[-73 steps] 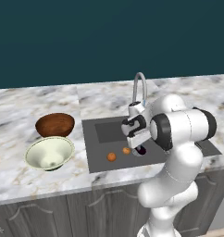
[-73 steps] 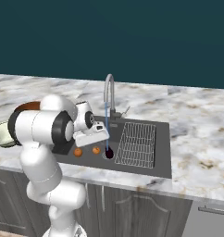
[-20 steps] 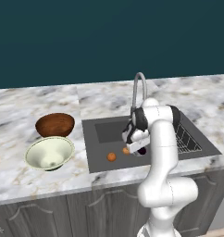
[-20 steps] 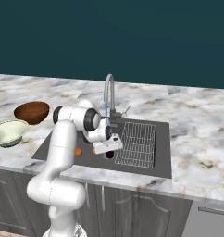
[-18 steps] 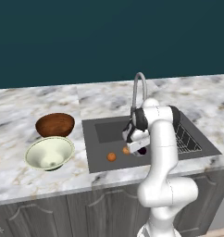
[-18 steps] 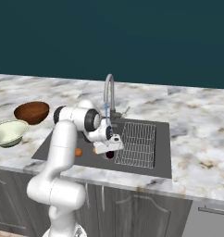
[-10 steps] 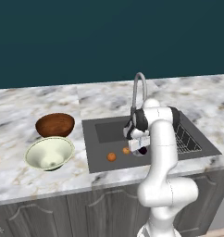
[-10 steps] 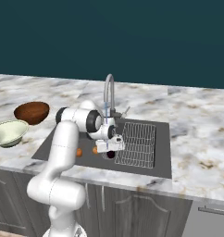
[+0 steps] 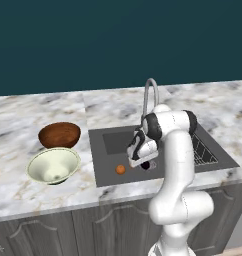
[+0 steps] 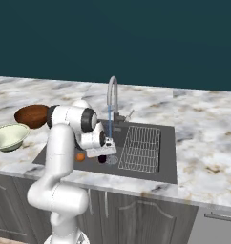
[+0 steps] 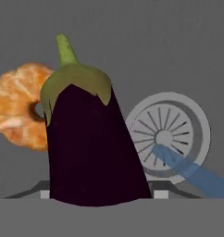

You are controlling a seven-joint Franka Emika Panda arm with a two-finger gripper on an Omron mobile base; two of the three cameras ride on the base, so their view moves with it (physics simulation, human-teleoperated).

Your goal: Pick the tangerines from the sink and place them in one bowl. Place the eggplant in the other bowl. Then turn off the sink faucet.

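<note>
One gripper [image 10: 102, 155] low in sink [image 10: 151, 164], jaws clenched on eggplant [image 11: 88, 143]; tangerine [image 11: 19, 106] just to the left, water running.

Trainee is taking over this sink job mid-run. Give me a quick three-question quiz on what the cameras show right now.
1. True or false: the tool is shut on the dark purple oblong eggplant.
2. Pick one. The tall grey metal gooseneck faucet is: A) running a blue stream of water; B) turned off; C) bent flat onto the counter.
3. Fill the gap: in the hand view, the small round orange tangerine shows on one side of the eggplant, and the round grey ___ of the dark grey sink basin on the other.

Key: 1 true; 2 A; 3 drain.
</note>
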